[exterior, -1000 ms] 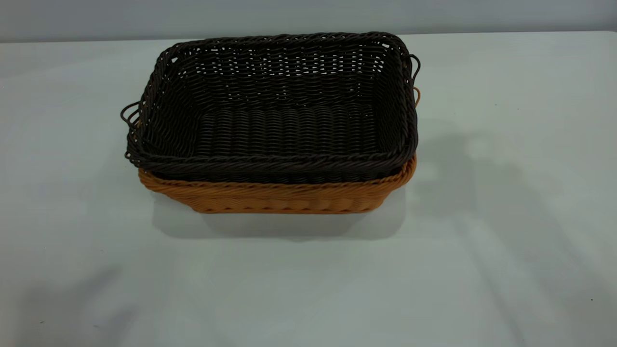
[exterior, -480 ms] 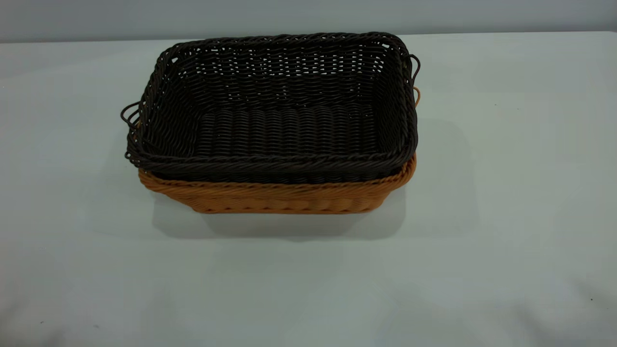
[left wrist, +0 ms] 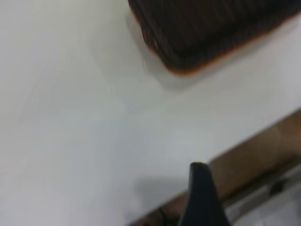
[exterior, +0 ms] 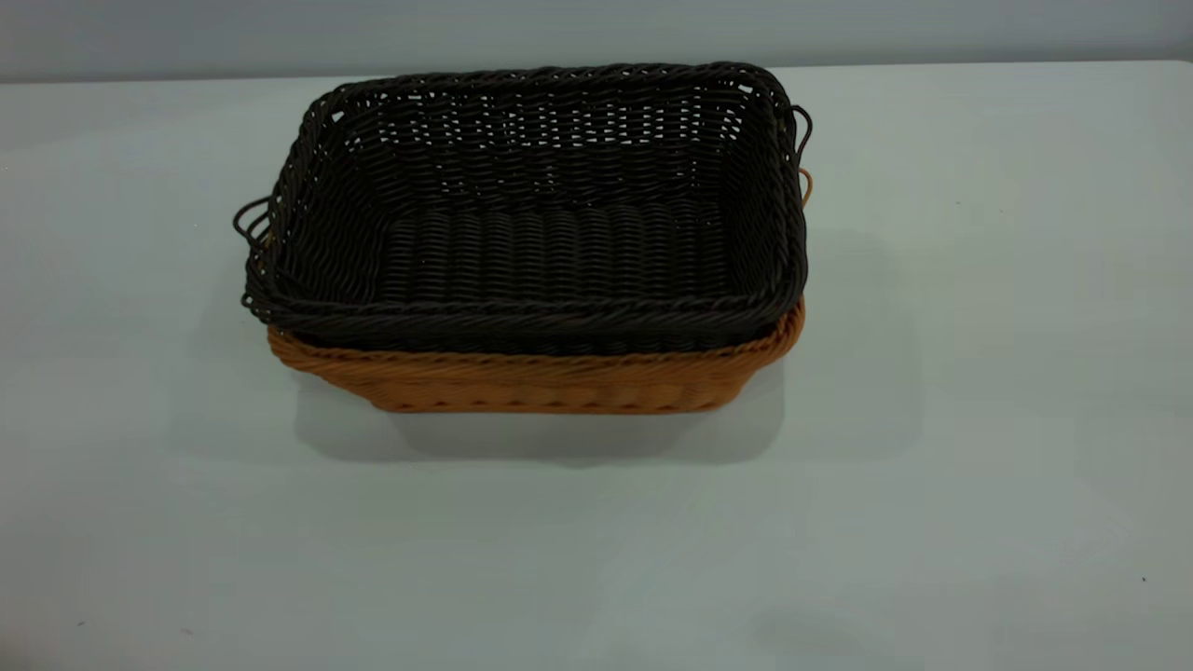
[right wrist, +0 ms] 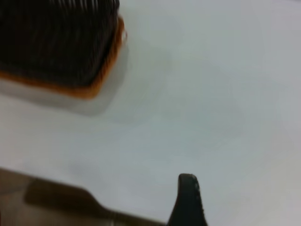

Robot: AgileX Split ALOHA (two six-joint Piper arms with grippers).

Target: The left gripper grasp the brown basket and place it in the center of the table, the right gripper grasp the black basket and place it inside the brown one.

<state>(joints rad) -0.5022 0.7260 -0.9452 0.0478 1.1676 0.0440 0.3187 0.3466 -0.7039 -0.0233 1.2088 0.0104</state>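
The black basket point(exterior: 550, 252) sits nested inside the brown basket point(exterior: 559, 382) near the middle of the table point(exterior: 979, 419), a little toward the far side. Only the brown one's front wall and rim show below the dark rim. Neither gripper appears in the exterior view. The left wrist view has a dark part of my left gripper point(left wrist: 200, 197) over the table's edge, well away from the stacked baskets point(left wrist: 211, 28). In the right wrist view, my right gripper point(right wrist: 188, 202) is likewise far from the baskets point(right wrist: 51, 37), above bare tabletop.
White tabletop surrounds the baskets on all sides. The table's edge, with a brown strip point(left wrist: 254, 160) beyond it, shows in the left wrist view, and a brown area point(right wrist: 47, 202) lies past the edge in the right wrist view.
The arm shadows on the near right and left of the table have faded and slid off toward the front edge. The nested baskets have not moved.
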